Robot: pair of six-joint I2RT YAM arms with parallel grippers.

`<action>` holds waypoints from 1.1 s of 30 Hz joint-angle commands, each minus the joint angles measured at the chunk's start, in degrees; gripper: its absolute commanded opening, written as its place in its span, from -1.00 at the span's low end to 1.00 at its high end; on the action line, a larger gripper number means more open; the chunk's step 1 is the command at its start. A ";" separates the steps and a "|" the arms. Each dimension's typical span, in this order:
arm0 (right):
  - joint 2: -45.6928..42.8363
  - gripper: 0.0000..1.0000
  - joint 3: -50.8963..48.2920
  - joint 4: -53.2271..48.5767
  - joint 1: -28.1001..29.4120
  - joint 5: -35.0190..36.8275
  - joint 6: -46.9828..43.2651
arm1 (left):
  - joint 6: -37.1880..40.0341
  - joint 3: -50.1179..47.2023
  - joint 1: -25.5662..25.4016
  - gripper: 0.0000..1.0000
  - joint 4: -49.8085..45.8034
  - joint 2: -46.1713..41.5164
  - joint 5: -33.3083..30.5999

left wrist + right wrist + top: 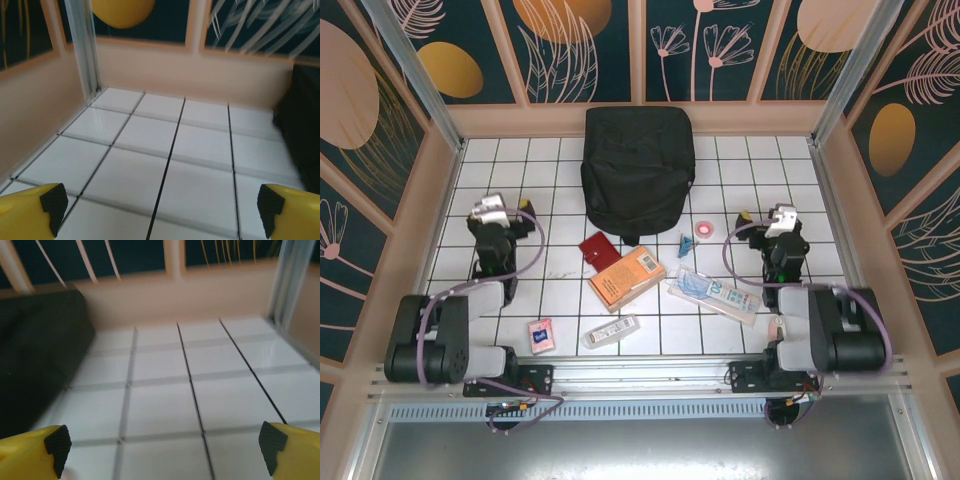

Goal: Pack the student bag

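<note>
Wide-open jaws mark both pincers: the left gripper [492, 210] and the right gripper [783, 220] hold nothing between their yellow, black-padded fingers [52, 202]. Each is poised low over the white tiled table [760, 165], one to either side of the loose items, probably so either arm can take whatever lies closer.

Nearest the arm bases lie a small pink-and-blue card pack [540, 335] and a clear-wrapped slim tube [611, 331], side by side but apart. A little further in sit an orange rectangular book [626, 279], a dark red flat wallet [599, 250] touching its far corner, and a transparent plastic pouch with blue print [713, 293] nearer the right arm. Beyond those are a small blue clip [686, 243] and a pink round tape roll [703, 230], both tiny (their exact make is hard to tell).

Farthest back, against the rear wall and centred between the arms, the large black soft fabric backpack [638, 170] lies flat on the table. Its edge shows at the inner side of each wrist view. Whether its zipper is open I cannot tell. Everything lies outside the bag, so packing looks not yet begun, and the bag's mouth likely needs dealing with first.
</note>
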 commanded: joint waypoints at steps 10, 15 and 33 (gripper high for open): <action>-11.03 0.98 37.71 -52.90 18.15 14.55 21.69 | -6.13 40.07 -25.44 0.98 -50.93 -3.65 -3.71; -2.19 0.97 48.63 -67.46 4.16 -12.23 33.41 | -24.51 50.99 -24.10 0.98 -63.80 5.72 4.86; 13.23 0.95 46.75 -64.04 4.72 -23.15 36.58 | -25.75 77.44 -32.95 0.69 -78.36 37.36 14.18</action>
